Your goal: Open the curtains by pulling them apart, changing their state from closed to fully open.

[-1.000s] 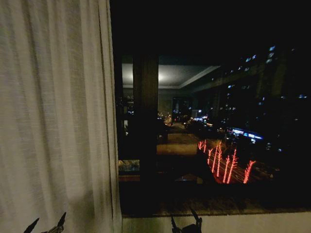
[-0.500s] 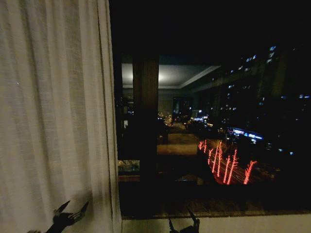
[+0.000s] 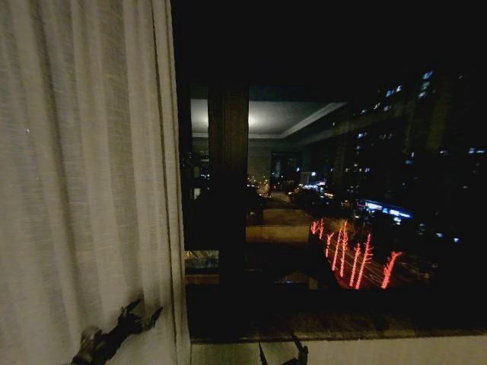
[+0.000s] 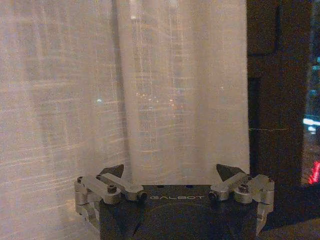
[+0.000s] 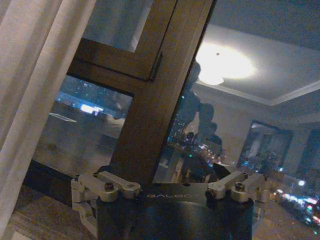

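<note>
A sheer cream-white pleated curtain (image 3: 84, 175) hangs down the left side of the head view, and its inner edge ends beside the dark window. My left gripper (image 3: 144, 310) is low in front of that panel, close to its inner edge. In the left wrist view the left gripper (image 4: 171, 172) is open, fingertips wide apart, with the curtain (image 4: 150, 90) hanging straight ahead of them. My right gripper (image 3: 281, 351) sits at the bottom edge below the window sill. It is open (image 5: 175, 180) and faces the window frame (image 5: 150, 100), with a strip of curtain (image 5: 30, 75) off to one side.
The uncovered window pane (image 3: 335, 213) shows night-time city lights and a reflected lit ceiling. A dark wooden mullion (image 3: 228, 190) stands just right of the curtain edge. A pale sill (image 3: 380, 350) runs under the window.
My left gripper has risen and moved right, up to the curtain's inner edge. My right gripper has sunk slightly at the bottom of the view. The curtain has not moved.
</note>
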Robot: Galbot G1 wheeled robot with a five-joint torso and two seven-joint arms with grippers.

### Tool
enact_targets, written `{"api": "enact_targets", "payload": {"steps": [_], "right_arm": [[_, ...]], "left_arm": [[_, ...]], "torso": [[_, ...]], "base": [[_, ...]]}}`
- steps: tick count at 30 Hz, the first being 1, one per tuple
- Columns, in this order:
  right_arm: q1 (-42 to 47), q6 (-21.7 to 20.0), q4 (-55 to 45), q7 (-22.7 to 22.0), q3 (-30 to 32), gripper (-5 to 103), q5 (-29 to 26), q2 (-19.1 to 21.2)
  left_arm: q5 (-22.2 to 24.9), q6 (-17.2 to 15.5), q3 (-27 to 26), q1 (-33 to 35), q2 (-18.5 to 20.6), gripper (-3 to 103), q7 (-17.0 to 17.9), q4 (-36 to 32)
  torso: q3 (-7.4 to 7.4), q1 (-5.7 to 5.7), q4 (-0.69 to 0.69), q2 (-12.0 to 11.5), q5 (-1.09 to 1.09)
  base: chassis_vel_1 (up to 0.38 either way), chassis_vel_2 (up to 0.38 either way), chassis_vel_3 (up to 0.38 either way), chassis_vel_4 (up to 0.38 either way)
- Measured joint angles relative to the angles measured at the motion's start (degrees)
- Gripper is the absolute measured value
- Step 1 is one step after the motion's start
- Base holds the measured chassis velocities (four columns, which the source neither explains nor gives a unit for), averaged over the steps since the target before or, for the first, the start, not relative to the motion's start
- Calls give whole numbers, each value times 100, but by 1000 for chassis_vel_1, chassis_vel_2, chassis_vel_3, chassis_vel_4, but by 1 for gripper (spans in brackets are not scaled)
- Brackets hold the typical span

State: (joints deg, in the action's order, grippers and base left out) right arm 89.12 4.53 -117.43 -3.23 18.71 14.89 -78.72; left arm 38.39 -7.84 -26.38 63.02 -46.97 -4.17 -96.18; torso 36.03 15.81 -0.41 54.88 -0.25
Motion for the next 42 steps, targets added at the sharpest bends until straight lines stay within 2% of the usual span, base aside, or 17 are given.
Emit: {"api": "enact_targets", "payload": {"steps": [5,7,8,10,13,20,23,25,27,28,31,32,33,34,36,40,42], "right_arm": [[45,17,-24,2,-12,100,78,0],[49,18,-43,2,9,100,100,0],[49,18,-43,2,9,100,100,0],[44,22,-49,-1,58,100,103,0],[43,25,-49,-2,73,100,107,0],[42,33,-24,1,51,100,141,0],[44,40,-12,3,74,100,154,0],[45,44,-8,3,77,100,156,0],[49,71,7,3,97,100,178,0],[49,71,7,3,97,100,178,0],[69,83,7,3,113,100,210,0],[69,83,7,3,113,100,210,0],[70,83,6,3,116,100,217,0],[72,84,3,3,117,100,238,0],[70,84,3,4,111,100,260,1],[64,84,11,9,105,100,275,0],[52,94,44,12,111,100,277,0]], "left_arm": [[-19,-64,376,-238,-151,100,153,36],[-87,-76,531,-248,-167,100,-126,36],[-87,-76,531,-248,-167,100,-126,36],[-146,-72,676,-209,-106,100,-546,28],[-186,-69,833,-256,-59,100,-768,63],[-158,-107,1357,-786,-106,100,-764,411],[-157,-99,1769,-1412,-304,100,-472,895],[-157,-98,1797,-1456,-326,100,-435,927],[-190,-96,1976,-1789,-533,100,-19,1122],[-190,-96,1976,-1789,-533,100,-19,1122],[-400,-206,2055,-2030,-920,100,1133,1129],[-400,-206,2055,-2030,-920,100,1133,1129],[-456,-262,2054,-2025,-974,100,1348,1070],[-578,-387,2027,-1933,-1118,100,1950,840],[-693,-520,1982,-1726,-1271,100,2542,576],[-860,-579,1824,-1504,-1382,100,2900,509],[-935,-520,1582,-1365,-1324,100,2761,582]], "torso": [[0,0,1,0,0],[0,0,1,0,1],[0,0,1,0,1],[0,0,2,0,0],[0,0,3,0,0],[0,0,2,0,0],[0,0,1,0,0],[0,0,0,0,0],[0,0,0,0,1],[0,0,0,0,1],[0,0,-1,0,1],[0,0,-1,0,1],[0,0,0,0,0],[0,0,0,0,1],[0,0,2,0,0],[-1,-1,1,0,0],[0,0,1,-1,0]], "base": [[0,0,0,0],[0,0,0,0],[0,0,0,0],[0,0,0,0],[0,0,0,0],[0,0,0,0],[0,0,0,0],[0,0,0,0],[0,0,0,0],[0,0,0,0],[0,0,0,0],[0,0,0,0],[0,0,0,0],[0,0,0,0],[0,0,0,0],[0,0,0,0],[0,0,0,0]]}}
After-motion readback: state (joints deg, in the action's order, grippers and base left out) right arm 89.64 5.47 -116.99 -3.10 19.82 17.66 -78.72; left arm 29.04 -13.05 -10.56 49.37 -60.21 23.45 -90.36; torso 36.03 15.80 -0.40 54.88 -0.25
